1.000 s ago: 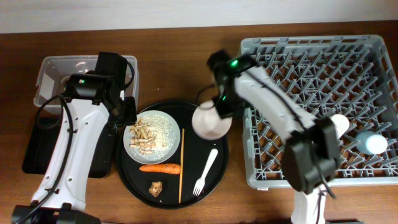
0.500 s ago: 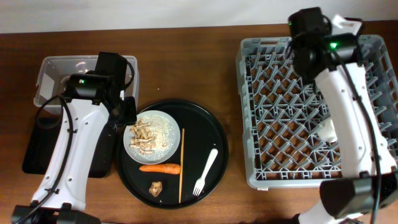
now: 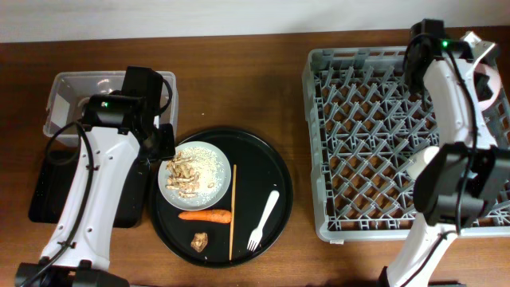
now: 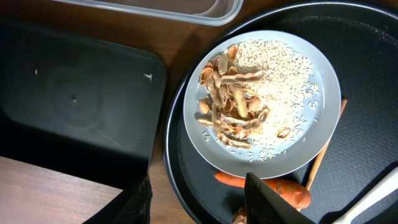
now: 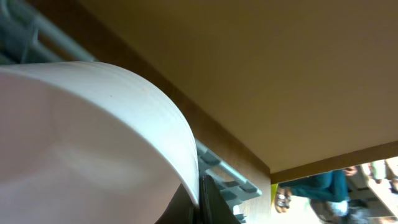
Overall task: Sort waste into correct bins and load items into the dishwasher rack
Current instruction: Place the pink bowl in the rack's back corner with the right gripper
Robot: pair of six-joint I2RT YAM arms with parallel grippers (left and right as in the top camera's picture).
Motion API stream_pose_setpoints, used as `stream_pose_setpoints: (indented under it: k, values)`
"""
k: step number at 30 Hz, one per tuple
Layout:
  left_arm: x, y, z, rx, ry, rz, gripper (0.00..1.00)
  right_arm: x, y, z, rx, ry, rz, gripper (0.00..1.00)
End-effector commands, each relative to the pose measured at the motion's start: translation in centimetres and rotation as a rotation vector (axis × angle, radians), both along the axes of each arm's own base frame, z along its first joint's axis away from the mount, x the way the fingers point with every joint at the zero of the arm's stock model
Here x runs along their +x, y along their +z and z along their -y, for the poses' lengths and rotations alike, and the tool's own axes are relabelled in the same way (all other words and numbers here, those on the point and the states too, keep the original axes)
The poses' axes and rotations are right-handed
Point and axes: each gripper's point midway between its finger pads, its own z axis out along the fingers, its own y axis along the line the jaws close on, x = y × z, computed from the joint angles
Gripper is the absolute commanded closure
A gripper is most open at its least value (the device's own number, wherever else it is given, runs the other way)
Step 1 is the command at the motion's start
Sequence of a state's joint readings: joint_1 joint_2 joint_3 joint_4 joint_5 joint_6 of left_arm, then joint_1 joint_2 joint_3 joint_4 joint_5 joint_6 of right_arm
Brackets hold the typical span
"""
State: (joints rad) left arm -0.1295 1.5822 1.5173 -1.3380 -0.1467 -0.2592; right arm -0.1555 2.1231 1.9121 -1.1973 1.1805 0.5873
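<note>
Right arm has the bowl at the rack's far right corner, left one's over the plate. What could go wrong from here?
1. The right gripper pinches the bowl only by its rim, at the rack's outer edge. Released there, it might tip outside.
2. The left gripper hangs open above the plate, where shells lie mixed with rice. A grab could scatter grains onto the round tray.

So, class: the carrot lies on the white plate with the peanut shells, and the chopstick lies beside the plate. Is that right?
No. The overhead view shows the carrot on the round black tray, beside the white plate, not on it. The rest stands.
</note>
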Motion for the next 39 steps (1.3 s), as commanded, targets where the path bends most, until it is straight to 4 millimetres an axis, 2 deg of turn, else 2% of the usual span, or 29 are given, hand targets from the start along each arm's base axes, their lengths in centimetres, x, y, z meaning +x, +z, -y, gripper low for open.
stream_pose_setpoints:
  k: [1,4,10,15,18,19,21,22,23,25,29,34,39]
  values:
    - [0.2,0.1,0.0,-0.007,0.017,0.006,0.52,1.1,-3.8,-0.8,0.031,0.015,-0.057,0.96]
    - [0.3,0.1,0.1,-0.009,0.018,0.013,0.52,2.1,-6.0,-2.7,0.106,0.052,-0.066,0.96]
    - [0.4,0.1,0.1,-0.009,0.017,0.013,0.52,3.6,-7.8,-7.6,0.217,0.151,-0.078,0.96]
    - [0.2,0.1,0.1,-0.008,0.017,0.009,0.52,3.4,-8.8,-10.2,0.293,0.193,-0.120,0.95]
    - [0.3,0.1,0.1,-0.008,0.017,0.012,0.52,2.6,-10.0,-11.7,0.386,0.201,-0.164,0.95]
    - [0.3,0.1,0.1,-0.008,0.017,0.013,0.52,2.2,-10.4,-12.2,0.419,0.201,-0.179,0.92]
    - [0.4,0.1,0.1,-0.009,0.017,0.016,0.52,1.6,-10.7,-12.8,0.457,0.200,-0.206,0.71]
    - [0.5,0.1,0.1,-0.009,0.017,0.019,0.52,1.2,-10.6,-13.2,0.470,0.202,-0.225,0.31]
    - [0.5,0.1,0.1,-0.009,0.017,0.020,0.52,1.0,-10.4,-13.4,0.470,0.204,-0.235,0.01]
    - [0.5,0.1,0.1,-0.009,0.017,0.021,0.52,0.6,-9.8,-13.7,0.470,0.211,-0.243,0.01]
    - [0.6,0.1,0.1,-0.010,0.017,0.025,0.51,0.4,-6.9,-14.8,0.500,0.246,-0.175,0.01]
    - [0.6,0.1,0.1,-0.009,0.017,0.024,0.51,-0.9,-0.1,-15.9,0.572,0.309,0.032,0.01]
    - [0.6,0.1,0.1,-0.009,0.017,0.024,0.51,-3.0,4.8,-15.9,0.569,0.368,0.120,0.01]
